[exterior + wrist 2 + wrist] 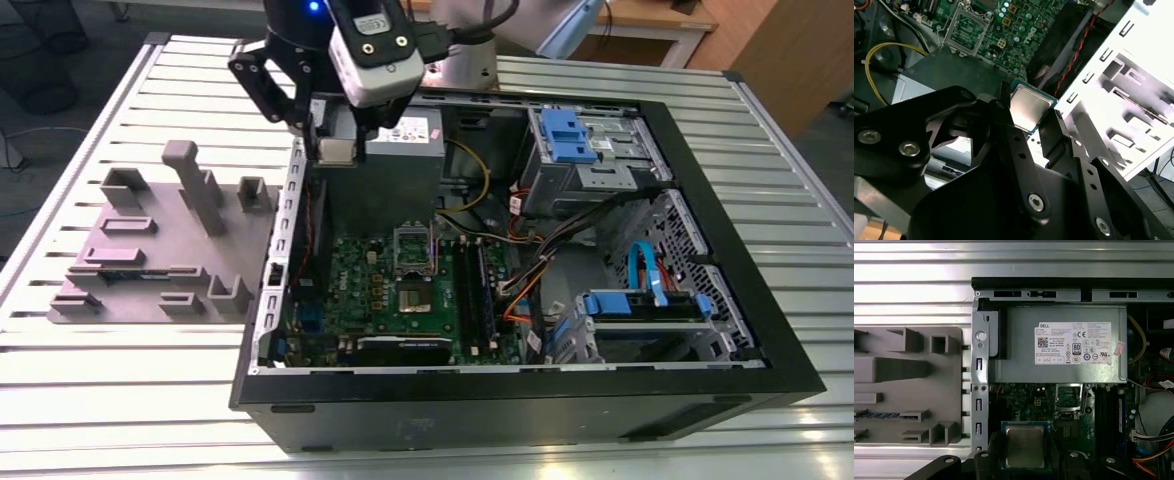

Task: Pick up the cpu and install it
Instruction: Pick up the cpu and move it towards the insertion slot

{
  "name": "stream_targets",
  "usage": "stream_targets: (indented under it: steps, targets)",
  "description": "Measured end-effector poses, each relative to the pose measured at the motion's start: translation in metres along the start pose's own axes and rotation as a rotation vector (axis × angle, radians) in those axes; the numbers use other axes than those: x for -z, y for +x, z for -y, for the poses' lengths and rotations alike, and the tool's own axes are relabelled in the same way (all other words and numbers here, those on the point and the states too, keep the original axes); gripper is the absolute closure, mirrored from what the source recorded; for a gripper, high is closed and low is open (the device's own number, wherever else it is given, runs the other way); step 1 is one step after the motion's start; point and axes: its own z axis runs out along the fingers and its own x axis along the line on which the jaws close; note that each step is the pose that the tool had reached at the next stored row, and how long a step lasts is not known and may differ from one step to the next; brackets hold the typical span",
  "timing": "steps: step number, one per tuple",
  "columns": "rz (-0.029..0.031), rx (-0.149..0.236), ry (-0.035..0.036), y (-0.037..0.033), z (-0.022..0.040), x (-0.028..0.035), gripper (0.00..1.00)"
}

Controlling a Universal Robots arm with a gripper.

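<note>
The gripper (335,140) is grasping the cpu (336,151) by its edges, holding it in the air above the case (534,400), near the wall facing the tray (147,250) and beside the power supply (407,135). The socket (414,248) is sitting on the board, well apart.

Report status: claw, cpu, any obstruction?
Claw shut on small shiny silver square cpu. Held aloft over open black computer case. Metal-framed socket on green motherboard unobstructed.
</note>
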Motion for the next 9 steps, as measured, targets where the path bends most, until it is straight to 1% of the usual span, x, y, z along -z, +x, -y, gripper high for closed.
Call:
stream_targets:
  steps: [7,9]
  targets:
    - [0.0000,0.000,0.0000,-0.0127,-0.0002,0.0001,0.53]
    - [0.0000,0.000,0.0000,-0.0143,0.0004,0.0001,0.53]
